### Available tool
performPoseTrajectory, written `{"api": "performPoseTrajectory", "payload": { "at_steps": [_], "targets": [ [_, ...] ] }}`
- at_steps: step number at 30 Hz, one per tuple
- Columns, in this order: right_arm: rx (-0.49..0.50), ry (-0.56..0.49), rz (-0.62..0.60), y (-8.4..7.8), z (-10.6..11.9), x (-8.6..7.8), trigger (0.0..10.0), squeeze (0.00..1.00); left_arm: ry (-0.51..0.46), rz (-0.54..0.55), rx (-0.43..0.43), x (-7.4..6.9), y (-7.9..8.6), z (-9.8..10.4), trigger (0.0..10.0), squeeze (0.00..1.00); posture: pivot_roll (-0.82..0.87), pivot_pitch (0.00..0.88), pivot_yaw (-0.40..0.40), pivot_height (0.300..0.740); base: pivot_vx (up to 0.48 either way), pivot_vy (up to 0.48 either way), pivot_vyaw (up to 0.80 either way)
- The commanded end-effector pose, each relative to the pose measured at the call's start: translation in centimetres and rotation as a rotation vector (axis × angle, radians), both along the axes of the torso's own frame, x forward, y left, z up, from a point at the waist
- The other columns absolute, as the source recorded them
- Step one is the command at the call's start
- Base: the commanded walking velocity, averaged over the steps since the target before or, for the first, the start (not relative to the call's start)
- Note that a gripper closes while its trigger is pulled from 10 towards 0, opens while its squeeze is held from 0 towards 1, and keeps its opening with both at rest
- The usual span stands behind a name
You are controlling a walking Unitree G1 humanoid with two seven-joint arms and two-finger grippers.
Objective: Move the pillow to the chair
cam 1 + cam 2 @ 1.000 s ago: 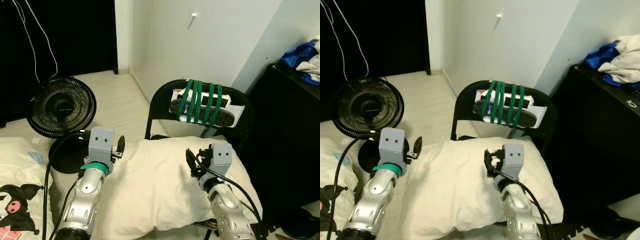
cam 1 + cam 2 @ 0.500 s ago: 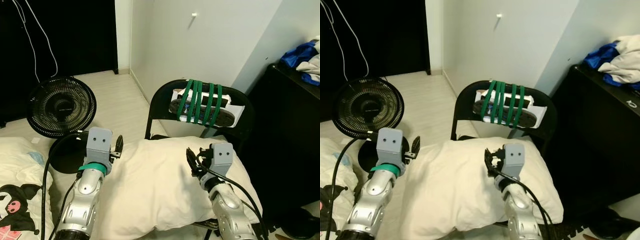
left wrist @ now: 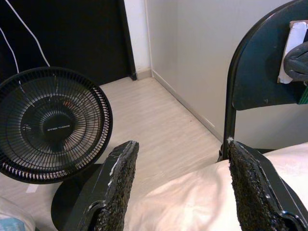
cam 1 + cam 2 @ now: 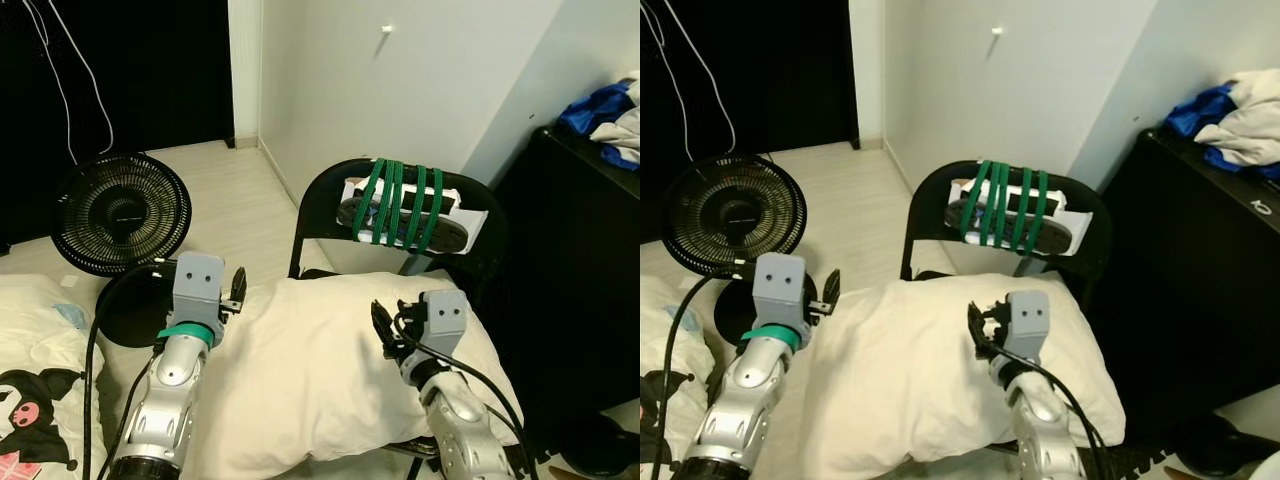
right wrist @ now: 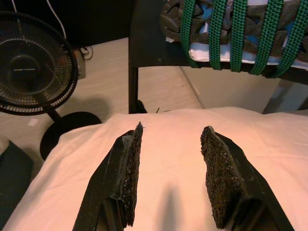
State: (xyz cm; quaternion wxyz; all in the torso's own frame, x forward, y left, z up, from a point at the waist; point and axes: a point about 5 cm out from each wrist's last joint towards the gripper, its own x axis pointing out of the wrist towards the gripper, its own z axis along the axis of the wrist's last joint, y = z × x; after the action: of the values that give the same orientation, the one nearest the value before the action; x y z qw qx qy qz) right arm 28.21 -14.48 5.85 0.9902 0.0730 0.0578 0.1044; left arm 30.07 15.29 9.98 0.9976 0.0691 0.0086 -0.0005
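Cream pillow [image 4: 330, 370] lies on the black chair [image 4: 480, 225], covering the seat and overhanging its left side. Right gripper [image 5: 171, 178] hovers just above the pillow's middle, fingers spread, holding nothing. Left gripper [image 3: 180, 185] sits at the pillow's left edge, fingers [image 3: 118, 185] spread wide, empty, the pillow corner below it. Beyond the right gripper, the chair back carries a dark pad bound with green straps [image 4: 400, 205]. Beyond the left gripper, black fan [image 4: 120, 215] stands on pale floor [image 4: 235, 185].
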Motion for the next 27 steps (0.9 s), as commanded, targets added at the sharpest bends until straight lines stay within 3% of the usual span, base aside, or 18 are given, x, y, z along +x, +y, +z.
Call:
{"api": "performPoseTrajectory", "payload": {
  "at_steps": [1,11,17,27],
  "targets": [
    [0.005,0.014,0.000,-0.03,-0.28,-0.30,10.0,0.00,0.035,0.003,-0.005,-0.13,-0.05,-0.71,10.0,0.00,-0.02,0.036,-0.029,0.740,0.000,0.000,0.00],
    [-0.009,0.010,-0.020,-0.17,-0.13,0.00,10.0,0.00,0.030,-0.004,-0.004,0.26,-0.34,-0.48,10.0,0.00,-0.02,0.035,-0.021,0.740,0.000,0.000,0.00],
    [0.037,0.034,-0.005,0.14,-0.49,-0.41,10.0,0.00,0.023,0.002,0.003,0.39,-0.04,-0.34,10.0,0.00,-0.01,0.037,-0.040,0.740,0.000,0.000,0.00],
    [-0.034,0.043,-0.044,-0.18,-0.55,0.48,10.0,0.00,0.016,0.038,0.011,0.27,0.38,-0.19,10.0,0.00,0.04,0.037,-0.063,0.740,0.000,0.000,0.00]
  ]
}}
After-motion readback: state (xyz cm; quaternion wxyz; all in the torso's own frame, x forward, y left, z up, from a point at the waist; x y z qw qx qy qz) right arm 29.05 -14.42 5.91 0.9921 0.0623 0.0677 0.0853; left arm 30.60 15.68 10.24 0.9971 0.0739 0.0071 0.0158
